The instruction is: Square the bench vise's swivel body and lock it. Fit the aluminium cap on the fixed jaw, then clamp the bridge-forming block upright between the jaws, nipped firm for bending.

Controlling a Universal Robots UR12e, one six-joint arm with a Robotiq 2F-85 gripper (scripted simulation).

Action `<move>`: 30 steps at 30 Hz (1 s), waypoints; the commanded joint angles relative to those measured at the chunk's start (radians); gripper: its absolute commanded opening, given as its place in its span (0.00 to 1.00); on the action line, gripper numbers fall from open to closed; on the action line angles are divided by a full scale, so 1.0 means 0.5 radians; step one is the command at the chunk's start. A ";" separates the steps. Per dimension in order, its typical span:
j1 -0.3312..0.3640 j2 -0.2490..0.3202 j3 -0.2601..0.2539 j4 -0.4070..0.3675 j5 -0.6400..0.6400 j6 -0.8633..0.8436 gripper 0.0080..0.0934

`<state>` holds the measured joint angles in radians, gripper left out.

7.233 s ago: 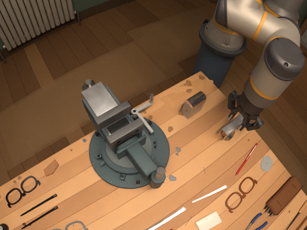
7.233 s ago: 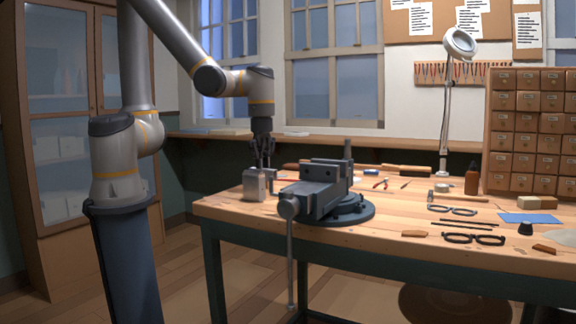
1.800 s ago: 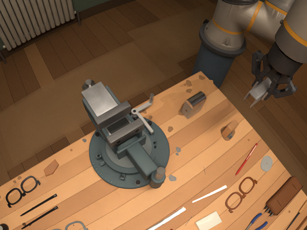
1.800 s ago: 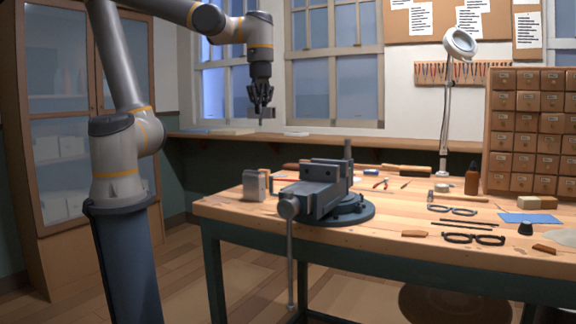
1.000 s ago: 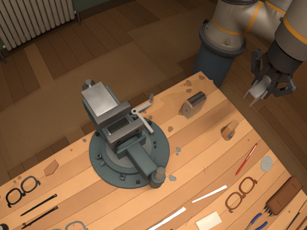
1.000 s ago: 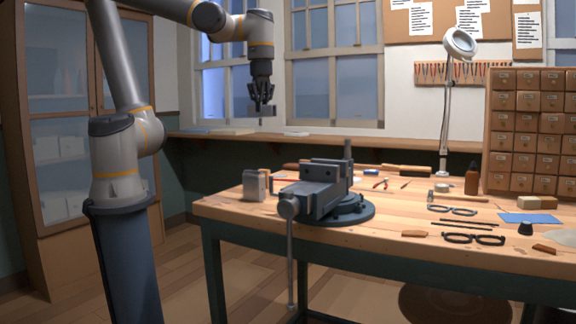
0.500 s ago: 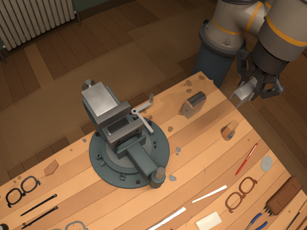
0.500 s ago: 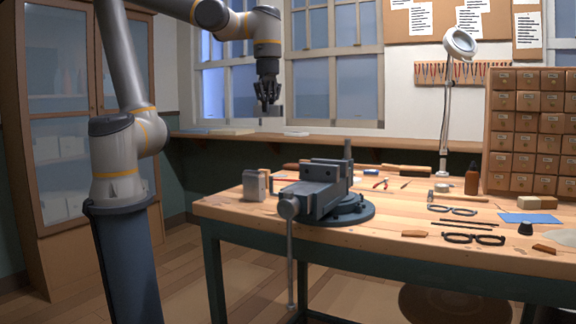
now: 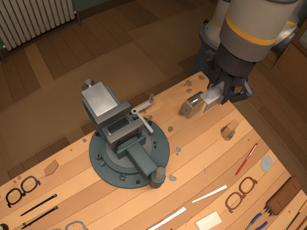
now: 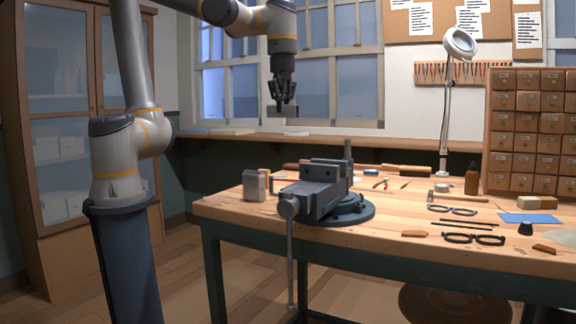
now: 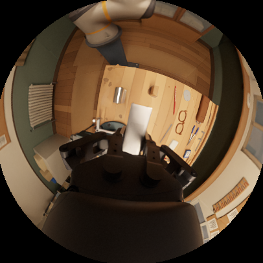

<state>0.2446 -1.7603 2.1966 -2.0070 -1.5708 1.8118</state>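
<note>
The bridge-forming block (image 9: 190, 107), a grey metal piece with a rounded top, is partly hidden behind the aluminium cap (image 9: 211, 98) in the side camera; it stands near the bench's far corner (image 10: 254, 185). The aluminium cap (image 10: 283, 111) (image 11: 137, 128) hangs high above the bench, held in my closed gripper (image 9: 224, 95) (image 10: 281, 102). The bench vise (image 9: 119, 128) (image 10: 324, 187) sits on its round swivel base, left of the gripper and well below it, with its jaws a little apart. Its lock lever (image 9: 143, 116) lies at the body's side.
A small wooden block (image 9: 229, 129) lies on the bench below the gripper, with a red pencil (image 9: 246, 159), brown spectacle frames (image 9: 240, 193), white strips (image 9: 209, 194) and a leather case (image 9: 284, 195) nearer the front. Black frames (image 9: 21, 190) lie at the far left. The arm's pedestal (image 10: 123, 256) stands beside the bench.
</note>
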 commanded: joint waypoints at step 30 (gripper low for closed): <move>-0.332 0.391 -0.352 -0.043 0.000 -0.326 0.00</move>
<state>0.0778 -1.5634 2.0209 -2.0282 -1.5708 1.6480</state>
